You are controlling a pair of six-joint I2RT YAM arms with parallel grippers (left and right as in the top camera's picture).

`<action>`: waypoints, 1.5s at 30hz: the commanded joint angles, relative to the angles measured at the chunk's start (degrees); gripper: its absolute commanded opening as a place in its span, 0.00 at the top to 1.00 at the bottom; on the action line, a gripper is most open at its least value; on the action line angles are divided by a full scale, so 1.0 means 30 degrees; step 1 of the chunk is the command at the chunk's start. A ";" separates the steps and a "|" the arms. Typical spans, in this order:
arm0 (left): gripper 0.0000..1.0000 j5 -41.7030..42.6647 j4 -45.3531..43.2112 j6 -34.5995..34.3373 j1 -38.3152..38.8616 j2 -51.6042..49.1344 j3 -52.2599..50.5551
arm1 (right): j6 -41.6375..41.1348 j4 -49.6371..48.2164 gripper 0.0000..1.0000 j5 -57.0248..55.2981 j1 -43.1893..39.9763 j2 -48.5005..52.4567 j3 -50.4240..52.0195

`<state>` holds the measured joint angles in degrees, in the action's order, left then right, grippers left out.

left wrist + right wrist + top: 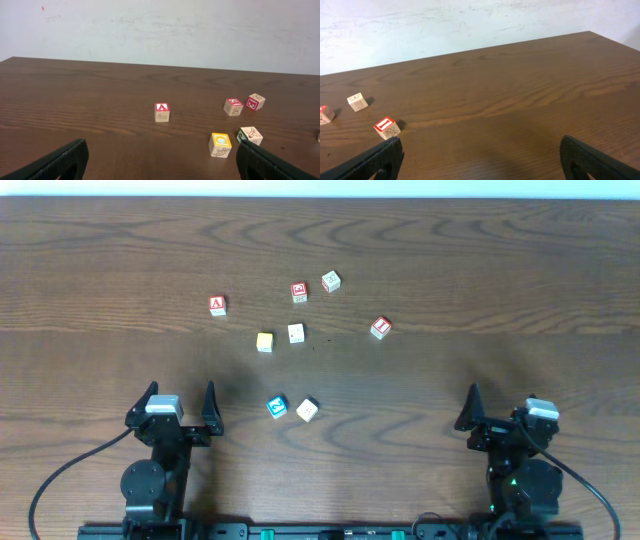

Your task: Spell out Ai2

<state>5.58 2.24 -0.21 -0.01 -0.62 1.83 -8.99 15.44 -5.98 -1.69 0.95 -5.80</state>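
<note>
Both left gripper (181, 395) and right gripper (481, 144) gape; A block (217, 305), apparent I block (380, 328) apart.

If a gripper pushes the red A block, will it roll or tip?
The A block looks like a flat-sided wooden cube, so it would probably slide rather than roll. It seems rigid and is likely light.

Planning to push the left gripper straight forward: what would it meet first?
Probably the red A block, centred ahead of the open left gripper in its wrist view, with only bare table before it. The yellow block lies off to the right. Depth is hard to judge.
</note>
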 commanded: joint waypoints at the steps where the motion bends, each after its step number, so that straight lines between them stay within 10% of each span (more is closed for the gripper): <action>1: 0.05 -0.0066 0.0532 -0.0204 -0.0102 0.0138 -0.0517 | -0.0270 0.0138 0.01 0.0000 -0.0160 -0.0204 0.0299; 45: 0.05 -0.1246 -0.2696 -0.0219 -0.0109 0.0138 0.0109 | -0.0423 -0.1311 0.01 -0.0350 -0.0160 -0.0204 -0.0117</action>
<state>-0.14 -4.82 -0.21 -0.01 -0.62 0.73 -9.19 11.92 -6.31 -1.69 0.93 -5.54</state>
